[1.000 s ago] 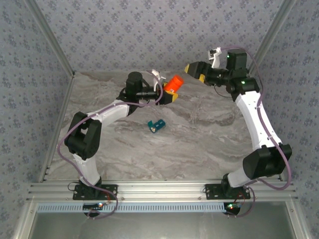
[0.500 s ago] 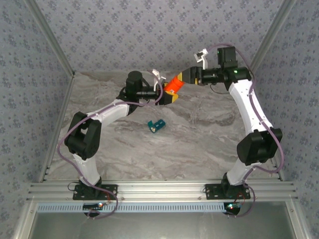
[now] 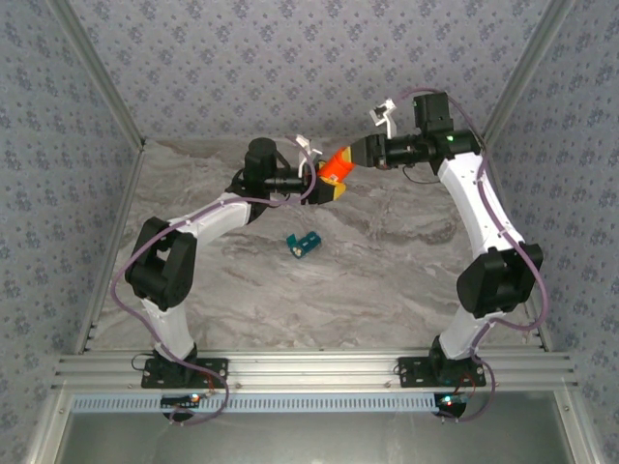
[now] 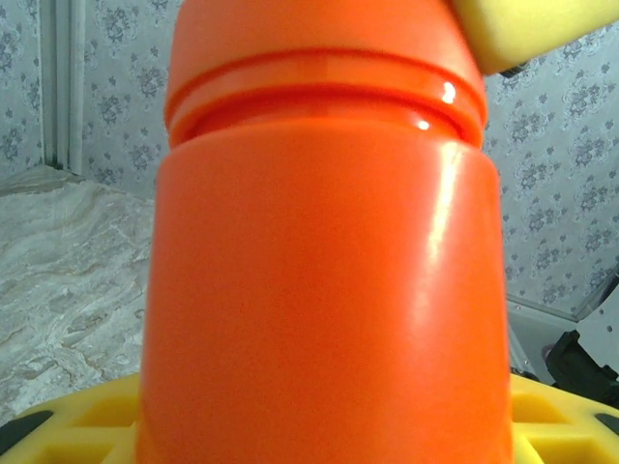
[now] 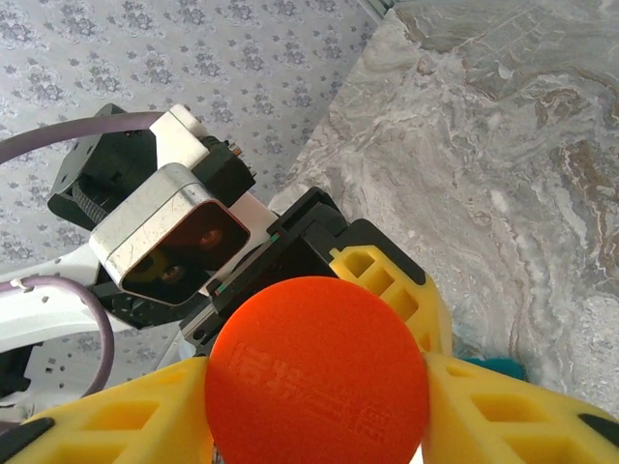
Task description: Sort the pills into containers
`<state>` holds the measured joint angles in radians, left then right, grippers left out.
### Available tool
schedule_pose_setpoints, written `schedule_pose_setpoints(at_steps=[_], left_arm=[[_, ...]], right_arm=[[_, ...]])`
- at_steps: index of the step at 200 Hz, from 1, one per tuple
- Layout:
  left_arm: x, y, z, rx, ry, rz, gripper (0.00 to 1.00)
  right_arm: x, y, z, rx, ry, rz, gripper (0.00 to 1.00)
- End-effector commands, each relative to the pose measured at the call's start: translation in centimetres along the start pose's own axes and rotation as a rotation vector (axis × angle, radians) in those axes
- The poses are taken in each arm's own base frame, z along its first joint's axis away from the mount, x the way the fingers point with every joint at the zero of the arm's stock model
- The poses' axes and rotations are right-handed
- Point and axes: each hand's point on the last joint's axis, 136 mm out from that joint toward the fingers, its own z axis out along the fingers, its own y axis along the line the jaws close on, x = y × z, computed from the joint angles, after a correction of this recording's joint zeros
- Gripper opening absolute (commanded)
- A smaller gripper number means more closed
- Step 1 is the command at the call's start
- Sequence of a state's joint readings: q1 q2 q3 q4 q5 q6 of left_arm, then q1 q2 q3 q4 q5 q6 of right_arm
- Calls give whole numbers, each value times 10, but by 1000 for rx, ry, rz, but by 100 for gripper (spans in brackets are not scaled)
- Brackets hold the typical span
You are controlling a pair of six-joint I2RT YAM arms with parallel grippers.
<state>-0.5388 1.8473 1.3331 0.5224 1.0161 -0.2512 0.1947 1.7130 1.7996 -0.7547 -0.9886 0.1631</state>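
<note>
Since the earlier frame, the right gripper has been brought onto the cap of the orange bottle, which is clasped by the left gripper. The pill box is left lying apart on the table. From the left wrist, the bottle's body is seen clamped. From the right wrist, the cap is seen between yellow fingers.

Both arms are reaching inward, grippers meeting.
The left gripper is clamping the orange bottle; the right gripper is straddling its cap with both fingers.
</note>
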Motion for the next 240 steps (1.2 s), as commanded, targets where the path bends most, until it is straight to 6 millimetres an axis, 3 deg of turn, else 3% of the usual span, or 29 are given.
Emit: schedule_pose_setpoints(at_steps=[1,13,61,108,173,205,240], left_arm=[[-28,-17,-1,38,-36,75,0],[-29,-15,-1,21,-42,79,0],[-35,-5,-4,-69,-80,122,0],[-22,-6,4,-83,-15,156,0],[-17,-3,7,-86,-3,147,0],[-16,-2,7,-89,-4,140,0],[-19,-2,6,-86,-17,136,0]], right_arm=[[0,3,1,-14,-3,17,48],[0,-3,3,-1,-15,57,44],[5,-19,14,81,-98,207,43],[21,-40,31,224,-102,435,43],[18,-35,34,182,-114,474,44],[9,-28,22,182,-133,441,55],[-5,-17,-2,181,-175,359,78]])
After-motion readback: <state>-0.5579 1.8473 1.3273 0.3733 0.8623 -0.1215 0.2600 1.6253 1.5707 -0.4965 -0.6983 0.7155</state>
